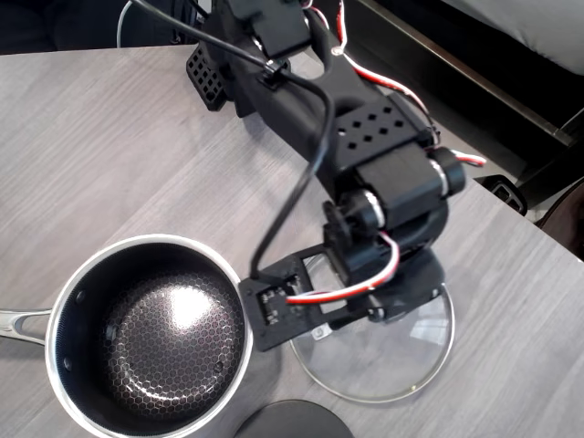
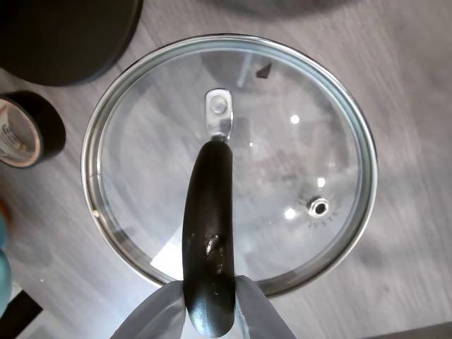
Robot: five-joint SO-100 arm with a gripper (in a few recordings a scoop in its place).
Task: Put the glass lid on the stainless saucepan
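The glass lid [image 2: 282, 162] rests on the wooden table, its black bar handle [image 2: 210, 212] running toward the camera in the wrist view. My gripper [image 2: 210, 311] holds the near end of that handle, a pale finger [image 2: 161, 314] pressed against each side. From overhead, the lid [image 1: 401, 360] is under the black arm and gripper [image 1: 383, 306], to the right of the stainless saucepan [image 1: 151, 333]. The pan stands uncovered, its dark honeycomb interior showing and its steel handle [image 1: 18, 324] pointing left. A narrow strip of table shows between lid and pan.
A dark grey opaque disc [image 1: 292, 422] lies at the front edge between pan and lid, and it also shows as the dark disc [image 2: 63, 35] in the wrist view. A roll of tape [image 2: 25, 131] sits beside the lid. The arm's base [image 1: 265, 36] stands at the back.
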